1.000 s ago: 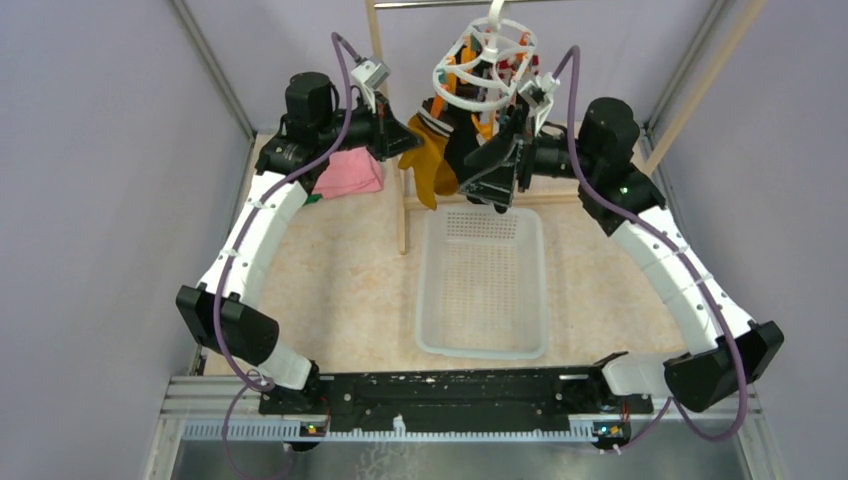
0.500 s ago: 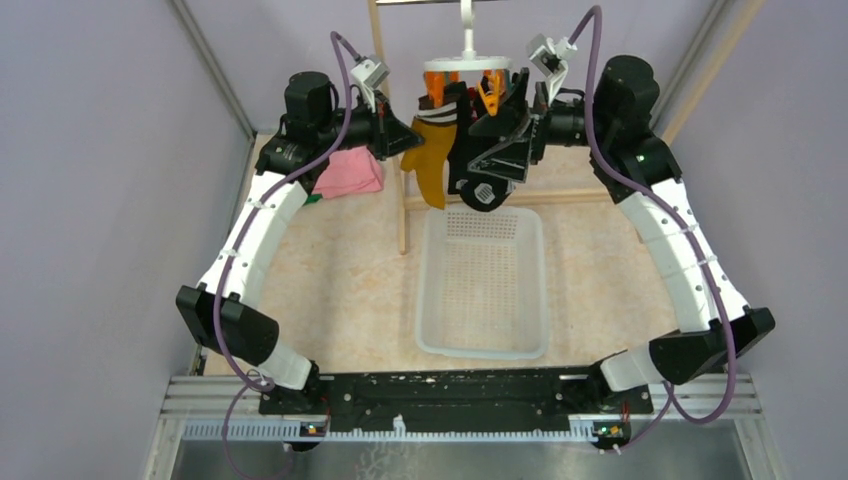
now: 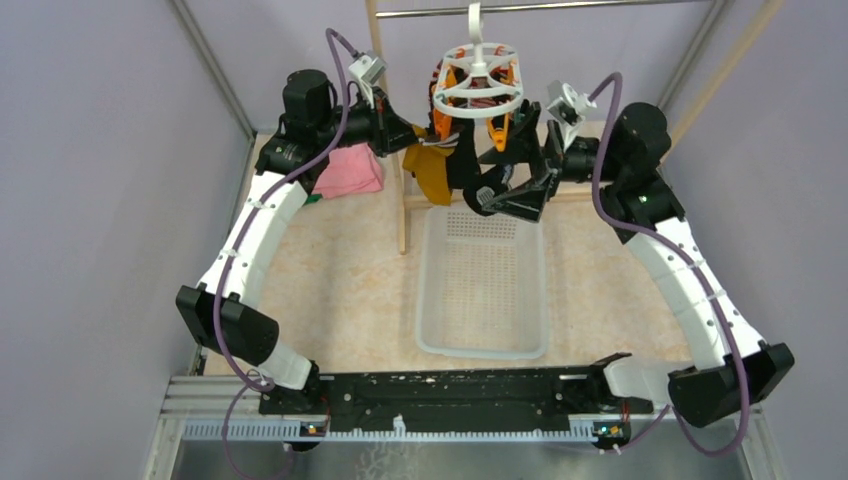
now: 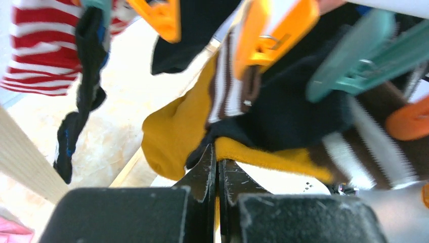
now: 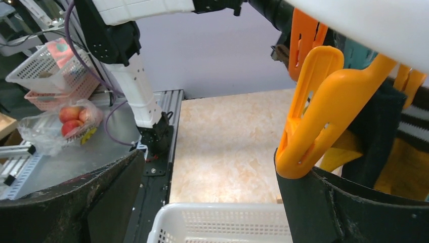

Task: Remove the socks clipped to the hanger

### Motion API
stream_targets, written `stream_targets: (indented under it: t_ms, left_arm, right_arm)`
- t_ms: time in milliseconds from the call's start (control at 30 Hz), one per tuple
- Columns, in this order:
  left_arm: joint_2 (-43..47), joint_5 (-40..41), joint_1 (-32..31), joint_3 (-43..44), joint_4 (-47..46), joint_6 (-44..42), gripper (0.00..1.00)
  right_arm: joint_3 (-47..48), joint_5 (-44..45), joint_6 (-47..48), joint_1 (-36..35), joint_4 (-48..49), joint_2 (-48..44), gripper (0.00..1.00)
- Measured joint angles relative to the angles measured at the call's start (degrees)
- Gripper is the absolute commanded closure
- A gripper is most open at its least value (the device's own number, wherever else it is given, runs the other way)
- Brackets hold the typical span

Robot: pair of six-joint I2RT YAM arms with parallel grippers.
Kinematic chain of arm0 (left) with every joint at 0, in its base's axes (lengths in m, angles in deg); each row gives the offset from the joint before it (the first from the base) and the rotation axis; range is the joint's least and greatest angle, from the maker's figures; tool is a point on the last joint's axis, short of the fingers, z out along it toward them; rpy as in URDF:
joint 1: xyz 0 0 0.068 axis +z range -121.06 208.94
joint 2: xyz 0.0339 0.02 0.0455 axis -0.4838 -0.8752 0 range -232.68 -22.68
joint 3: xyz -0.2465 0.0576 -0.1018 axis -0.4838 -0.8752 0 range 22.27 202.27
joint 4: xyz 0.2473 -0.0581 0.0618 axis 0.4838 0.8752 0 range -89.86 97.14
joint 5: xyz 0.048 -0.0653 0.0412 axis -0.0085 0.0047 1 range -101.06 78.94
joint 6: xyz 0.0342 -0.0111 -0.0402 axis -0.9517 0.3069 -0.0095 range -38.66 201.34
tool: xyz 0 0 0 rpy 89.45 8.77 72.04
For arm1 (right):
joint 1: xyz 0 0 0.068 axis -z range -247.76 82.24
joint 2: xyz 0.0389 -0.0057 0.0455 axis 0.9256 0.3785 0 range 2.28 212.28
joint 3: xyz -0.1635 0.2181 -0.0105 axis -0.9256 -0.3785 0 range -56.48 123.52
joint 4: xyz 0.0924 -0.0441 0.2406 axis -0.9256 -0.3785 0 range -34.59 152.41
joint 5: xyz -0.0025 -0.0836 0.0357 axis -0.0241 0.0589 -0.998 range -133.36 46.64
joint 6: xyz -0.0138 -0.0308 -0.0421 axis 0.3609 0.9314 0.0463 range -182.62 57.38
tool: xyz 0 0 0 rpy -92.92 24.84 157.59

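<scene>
Your left tool (image 4: 217, 172) is clamped shut on the mustard-yellow sock (image 4: 172, 136). A thin fold of yellow cloth shows between its two fingers. That sock hangs from the hanger (image 3: 478, 80), with its striped brown-and-white cuff held in an orange peg (image 4: 273, 35). A black sock (image 4: 293, 111) is bunched against it on the right, under a teal peg (image 4: 349, 55).

The hanger, a round white ring frame, hangs by its hook from the metal rail (image 3: 600, 6) of the wooden rack (image 3: 401, 200), between your two arms and above the far end of the white mesh basket (image 3: 482, 285). The red-and-white striped sock (image 4: 40, 50) is also clipped up, on the far left of the left wrist view, with a dark sock (image 4: 81, 101) dangling beside it.

Your right tool (image 5: 207, 167) is wide open and holds nothing. In its wrist view, the lower end of another orange peg (image 5: 324, 111) rests against the tip of one finger (image 5: 354, 212), while the other finger (image 5: 76, 202) stands well apart from it. The basket sits on the table (image 3: 340, 290) below.
</scene>
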Motion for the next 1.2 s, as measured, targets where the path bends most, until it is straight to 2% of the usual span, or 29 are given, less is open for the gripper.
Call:
stream_targets:
  t_ms: [133,267,567,667,800,867,1000,1200]
  left_arm:
    - [0.0,-0.11,0.0,0.0,-0.72,0.96,1.0]
    - [0.0,-0.39,0.0,-0.09,-1.01,1.11,1.0]
    - [0.74,-0.46,0.0,-2.34,-1.36,1.14,1.0]
    - [1.4,-0.79,0.0,-2.45,-1.38,1.16,1.0]
    - [2.69,-1.57,0.0,-2.58,-1.77,1.57,1.0]
    - [3.21,-2.32,0.0,-2.82,-2.25,2.19,1.0]
    - [3.76,-3.76,0.0,-4.13,-2.75,3.87,1.0]
    - [4.15,-5.44,0.0,-7.3,-2.99,6.29,1.0]
  right_arm:
    - [-2.12,-0.13,1.07,0.0,1.6,-4.02,0.01]
    - [-1.31,1.44,7.78,-0.02,-1.75,-6.05,0.01]
    - [0.24,14.71,17.38,0.0,-12.22,-6.32,0.01]
    - [-3.82,19.04,18.05,0.0,-13.03,-8.44,0.01]
    - [-13.53,20.65,14.8,0.0,-11.06,-13.62,0.03]
    - [-15.21,20.06,11.1,-0.02,-7.72,-14.1,0.04]
    - [-15.32,19.32,1.99,-0.96,2.54,-12.83,0.06]
    - [-12.98,21.14,-6.84,-6.21,15.19,-7.32,0.08]
